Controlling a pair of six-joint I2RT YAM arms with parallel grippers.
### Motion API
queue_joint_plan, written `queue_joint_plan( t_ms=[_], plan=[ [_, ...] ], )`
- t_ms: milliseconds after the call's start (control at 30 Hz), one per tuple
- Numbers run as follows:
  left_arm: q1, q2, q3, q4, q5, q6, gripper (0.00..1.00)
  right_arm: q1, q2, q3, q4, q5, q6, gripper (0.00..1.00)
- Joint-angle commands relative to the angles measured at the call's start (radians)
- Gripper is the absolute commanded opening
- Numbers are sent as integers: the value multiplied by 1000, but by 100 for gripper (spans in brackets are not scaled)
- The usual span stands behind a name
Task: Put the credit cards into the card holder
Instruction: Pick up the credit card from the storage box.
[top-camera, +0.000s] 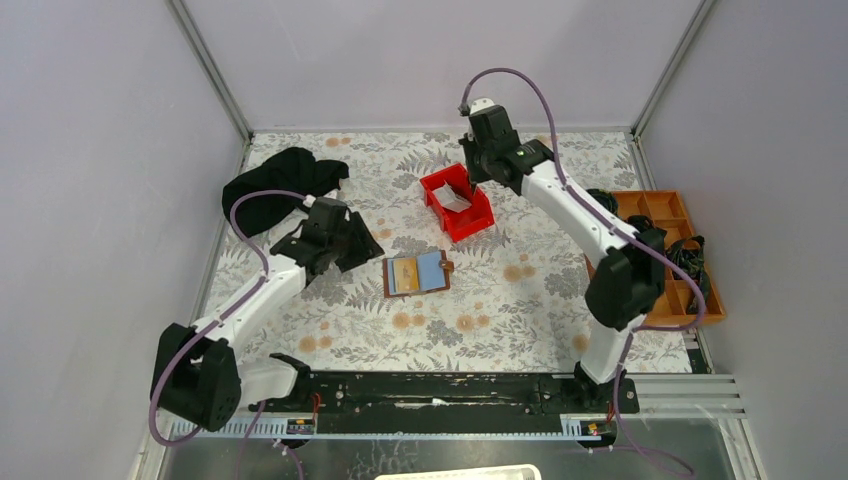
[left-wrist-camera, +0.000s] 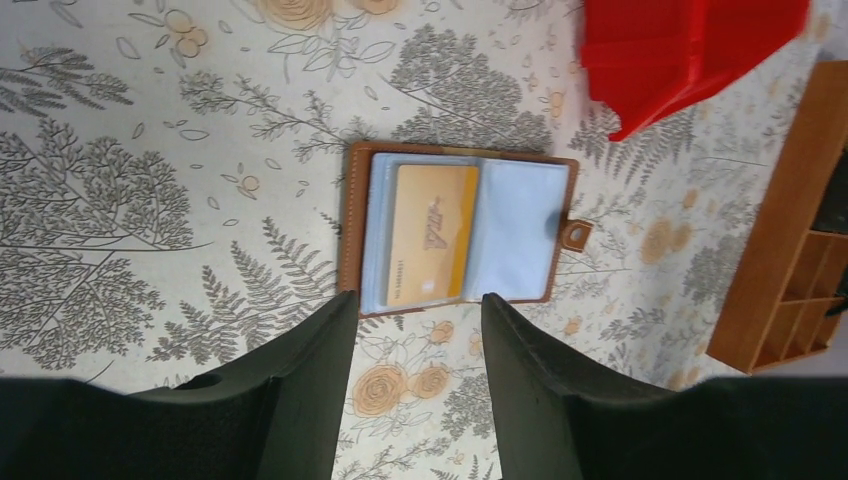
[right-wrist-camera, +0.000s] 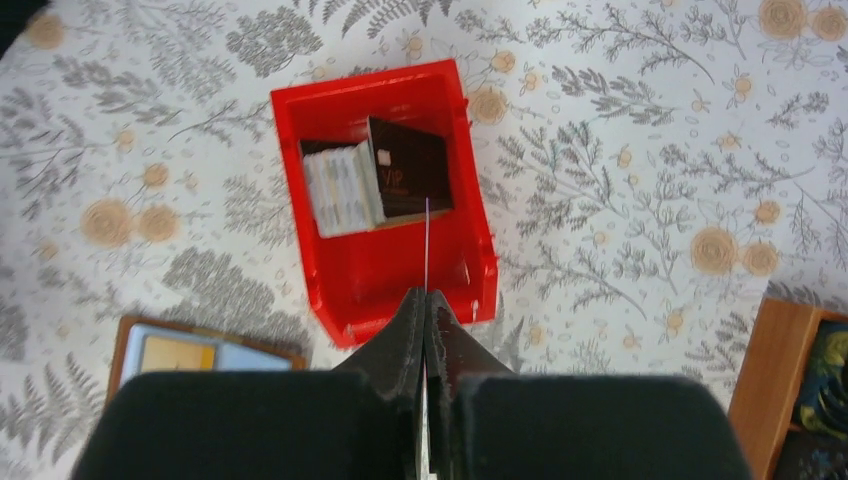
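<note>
The brown card holder (top-camera: 417, 273) lies open on the floral table, with a gold card (left-wrist-camera: 430, 235) in its left clear pocket; the right pocket looks empty. It also shows in the left wrist view (left-wrist-camera: 350, 230) and the right wrist view (right-wrist-camera: 130, 330). My left gripper (left-wrist-camera: 418, 300) is open and empty, just left of the holder (top-camera: 352, 245). My right gripper (right-wrist-camera: 425, 296) is shut on a thin card (right-wrist-camera: 427, 240) seen edge-on, above the red bin (right-wrist-camera: 380, 280). The bin holds a stack of light cards (right-wrist-camera: 342, 188) and a dark card (right-wrist-camera: 410, 168).
The red bin (top-camera: 475, 222) sits behind and right of the holder. A black cloth (top-camera: 280, 185) lies at the back left. An orange-brown compartment tray (top-camera: 660, 205) holding black items stands at the right edge. Walls enclose three sides.
</note>
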Motion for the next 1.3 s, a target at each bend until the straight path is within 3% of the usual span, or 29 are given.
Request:
queue_joint_plan(
  t_ms=[0, 367, 600, 900, 1267],
  plan=[
    [8, -45, 20, 76, 58, 3, 57, 27, -182, -76, -29, -36, 70, 0],
    [9, -137, -53, 300, 368, -18, 61, 46, -510, -363, -104, -364, 209, 0],
    [7, -169, -60, 477, 584, -16, 70, 46, -630, -532, -52, -632, 217, 0],
    [-17, -235, -54, 477, 697, -19, 80, 46, -719, -677, 73, -895, 328, 0],
    [-97, -225, -81, 480, 797, -5, 76, 45, -692, -709, 170, -1070, 419, 0]
  ],
)
